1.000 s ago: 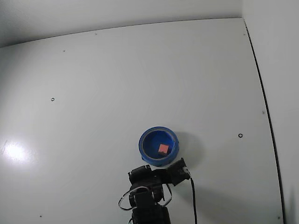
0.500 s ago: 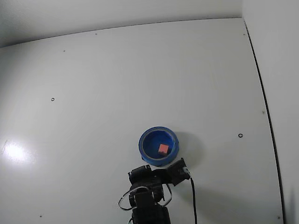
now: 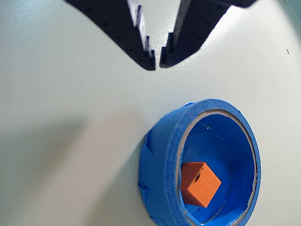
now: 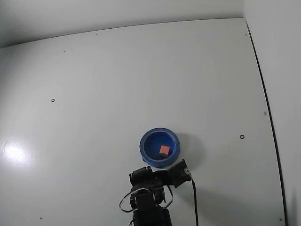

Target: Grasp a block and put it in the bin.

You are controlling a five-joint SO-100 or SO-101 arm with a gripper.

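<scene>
**Block in bin; gripper empty and clear — retreat step**

Status: block [image 3: 199, 183] lies inside the bin [image 3: 162, 155], resting on the bin floor toward the near wall in the wrist view. The fixed view agrees: block [image 4: 164, 150] sits right of centre within the blue ring [image 4: 146, 141]. Judged: placement done, only withdrawal and parking of the arm left.

Gripper [image 3: 157, 60]: fingertips nearly touching, nothing between them, i.e. closed and empty. In the wrist view it hangs above bare surface [image 3: 56, 122], outside the bin rim, apart from it. The fixed view shows the arm body [image 4: 155, 181] just below the bin, close to the near rim.

Recommended handling: pull back w/o dipping toward the rim; the bin looks light (appears to be a tape roll) and would likely slide or tip if clipped. Keep jaws as they stand; no reason to reopen. Move away from the bin first, then fold down.

Block rel. to gripper: below and to the right in the wrist view, separated by the bin wall, no contact.
</scene>
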